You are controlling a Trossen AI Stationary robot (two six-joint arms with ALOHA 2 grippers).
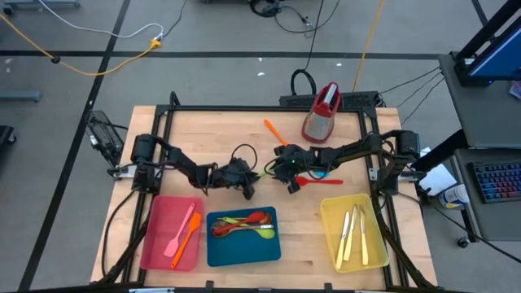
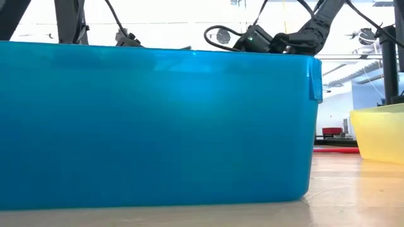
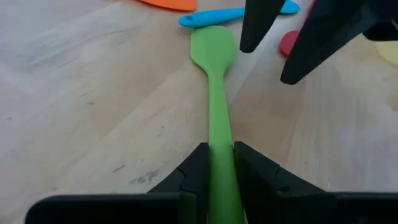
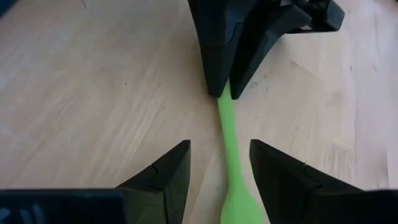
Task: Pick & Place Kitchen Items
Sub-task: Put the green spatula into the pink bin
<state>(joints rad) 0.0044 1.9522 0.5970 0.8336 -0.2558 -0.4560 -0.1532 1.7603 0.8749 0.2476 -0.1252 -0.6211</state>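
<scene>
A green spatula [image 3: 212, 50] lies lengthwise between my two grippers near the table's middle [image 1: 265, 172]. My left gripper [image 3: 219, 163] is shut on its handle; it also shows in the high view [image 1: 249, 185]. My right gripper [image 4: 219, 149] is open, and its two fingers stand on either side of the spatula's blade end [image 4: 235, 186] without touching it; it also shows in the high view [image 1: 286, 177]. Blue [image 1: 324, 172], red [image 1: 319, 181] and orange [image 1: 275, 130] spatulas lie flat on the table nearby. My left gripper pinches the green spatula's handle [image 3: 217, 140] between its two fingers. The fingers come low from the table's left side and lie along the handle. The blade points toward the table's right; whether it rests on the wood I cannot tell.
A red tray [image 1: 155, 244] holds pink and orange spatulas, a blue tray [image 1: 242, 251] holds spoons, and a yellow tray [image 1: 330, 216] holds cream knives, all along the near edge. A red-topped grater [image 1: 323, 112] stands at the far right. The blue tray's wall [image 2: 158, 126] fills the low view.
</scene>
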